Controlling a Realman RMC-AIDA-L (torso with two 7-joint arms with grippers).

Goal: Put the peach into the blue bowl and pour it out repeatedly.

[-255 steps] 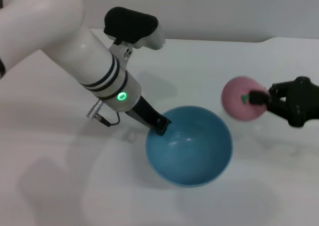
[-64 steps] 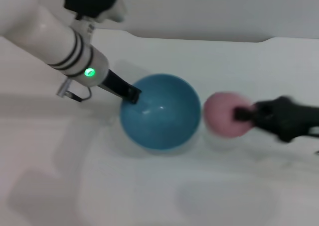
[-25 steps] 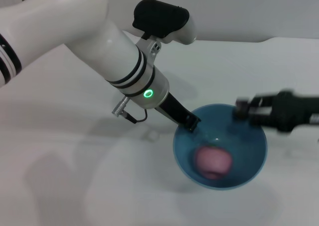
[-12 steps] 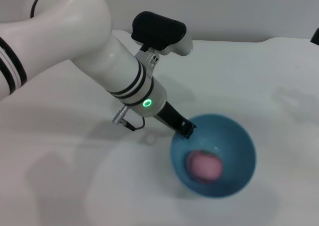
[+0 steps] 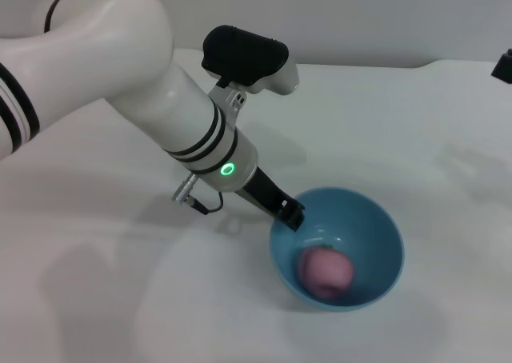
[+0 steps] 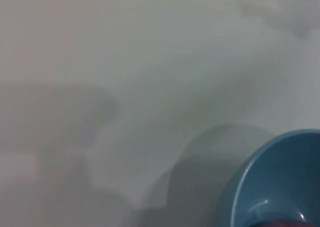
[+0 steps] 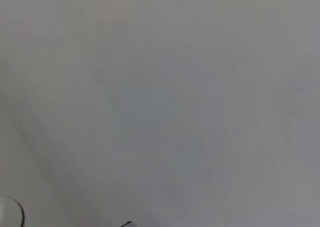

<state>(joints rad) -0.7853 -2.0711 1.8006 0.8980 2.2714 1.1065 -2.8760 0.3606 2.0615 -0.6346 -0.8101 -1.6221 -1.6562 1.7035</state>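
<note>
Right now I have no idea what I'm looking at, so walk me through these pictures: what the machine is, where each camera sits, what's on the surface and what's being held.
This is a two-armed robot working at a white table. The widest picture comes from a camera on its head, looking down. The big white arm belongs to its left side, and the left hand is at the rim of the blue bowl, which sits on the table. Inside the bowl lies the peach, a small pink toy fruit.

The right hand is only a dark sliver at the picture's far right edge, away from the bowl, holding nothing that shows.

The other two pictures come from cameras on the wrists. The left wrist one catches the bowl's rim and bare table; the right wrist one shows almost only bare white surface.
</note>
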